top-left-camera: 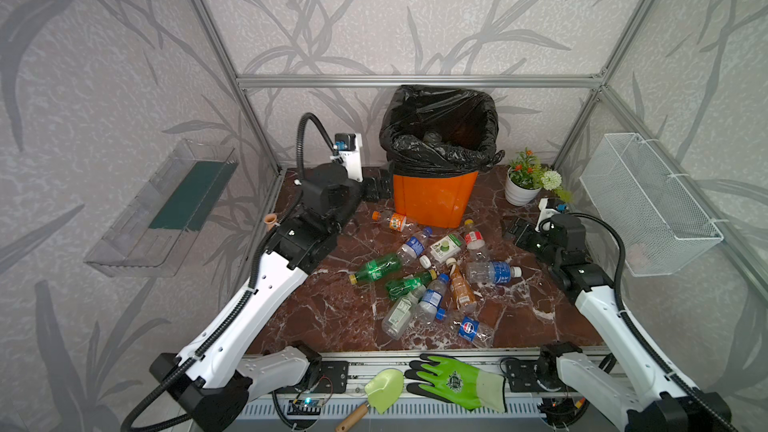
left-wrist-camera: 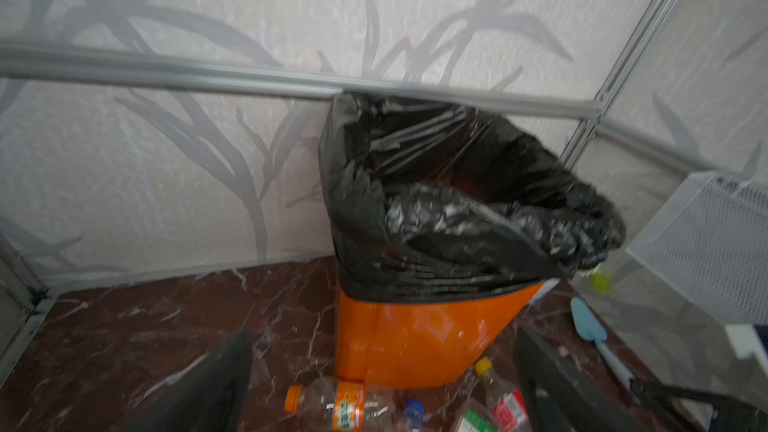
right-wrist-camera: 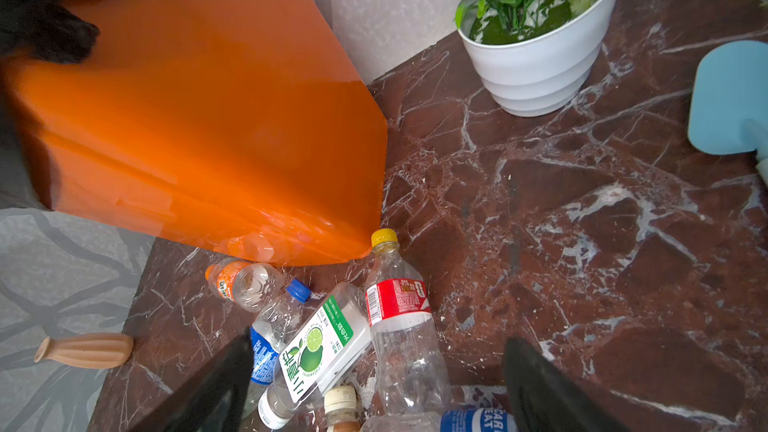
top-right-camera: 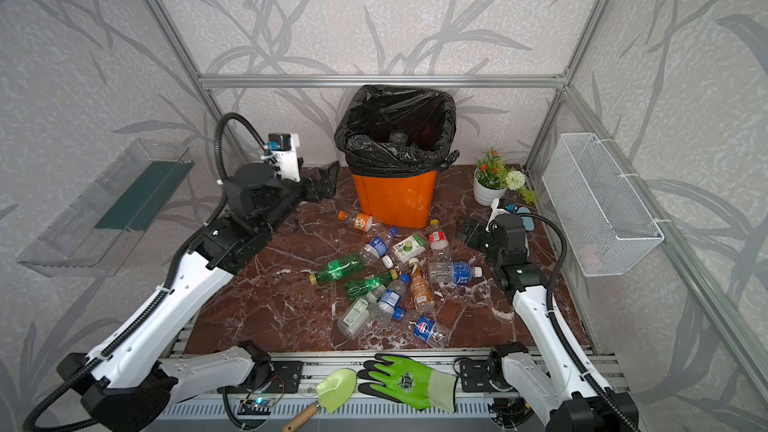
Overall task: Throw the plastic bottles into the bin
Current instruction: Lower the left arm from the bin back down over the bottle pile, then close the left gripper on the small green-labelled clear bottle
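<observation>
- I count eleven plastic bottles point(top-left-camera: 494, 272) loose on the table point(top-left-camera: 332, 317): eight clear, two green, one amber
- one more bottle point(top-left-camera: 432, 137) shows inside the bin point(top-left-camera: 434, 197)
- bins: one, far centre
- two trowels: green trowel point(top-left-camera: 384, 390) near, blue trowel point(right-wrist-camera: 727, 97) far right
- one each: flower pot point(top-left-camera: 519, 195), vase point(top-left-camera: 271, 221), wire basket point(top-left-camera: 648, 205), wall tray point(top-left-camera: 158, 209), glove point(top-left-camera: 457, 382)

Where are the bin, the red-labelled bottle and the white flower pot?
bin point(top-left-camera: 432, 201): in a top view, orange front wall.
red-labelled bottle point(right-wrist-camera: 397, 299): right wrist view, red label.
white flower pot point(right-wrist-camera: 536, 72): right wrist view, side.
</observation>
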Robot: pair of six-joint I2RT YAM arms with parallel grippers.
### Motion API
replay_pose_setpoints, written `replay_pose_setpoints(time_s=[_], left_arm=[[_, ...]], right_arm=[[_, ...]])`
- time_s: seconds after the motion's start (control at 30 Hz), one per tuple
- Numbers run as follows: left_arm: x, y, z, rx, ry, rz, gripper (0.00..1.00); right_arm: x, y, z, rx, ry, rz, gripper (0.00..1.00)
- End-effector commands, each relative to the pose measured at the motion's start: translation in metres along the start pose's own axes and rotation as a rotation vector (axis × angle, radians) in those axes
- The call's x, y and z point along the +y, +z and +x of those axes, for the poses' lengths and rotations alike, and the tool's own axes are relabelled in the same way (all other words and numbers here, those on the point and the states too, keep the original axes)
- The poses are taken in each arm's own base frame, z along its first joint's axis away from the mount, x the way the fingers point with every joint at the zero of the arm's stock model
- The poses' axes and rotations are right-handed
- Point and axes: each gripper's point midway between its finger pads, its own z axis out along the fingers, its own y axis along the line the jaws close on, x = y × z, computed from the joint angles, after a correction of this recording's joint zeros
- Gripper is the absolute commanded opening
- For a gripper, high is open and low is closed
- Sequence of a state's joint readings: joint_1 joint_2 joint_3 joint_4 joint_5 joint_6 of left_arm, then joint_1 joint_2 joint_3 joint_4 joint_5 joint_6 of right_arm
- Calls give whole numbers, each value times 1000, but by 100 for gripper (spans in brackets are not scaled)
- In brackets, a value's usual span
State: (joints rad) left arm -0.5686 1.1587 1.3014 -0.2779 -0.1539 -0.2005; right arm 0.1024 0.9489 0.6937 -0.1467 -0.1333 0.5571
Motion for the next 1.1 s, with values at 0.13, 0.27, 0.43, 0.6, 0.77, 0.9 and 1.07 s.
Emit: replay_pose_setpoints(time_s=[0.13,0.27,0.43,0.6,0.77,0.9,1.07], left_arm=[[3,-23,129,368,121,-16,89],[-6,-43,177,482,140,-23,89],[-20,-63,234,614,159,-32,89],[-36,-72,288,748,165,-12,89],[-48,-69,313,821,233,20,86],[-57,-68,334,892,264,52,83],[-66,-71,352,970,278,96,82]], right_arm=[[3,8,-2,4,24,-21,94],[5,16,1,26,36,-33,93],[6,21,5,42,56,-51,92],[7,21,5,46,48,-49,92],[9,20,1,39,38,-53,92],[9,20,1,37,44,-54,92],[7,21,4,44,46,-47,92]])
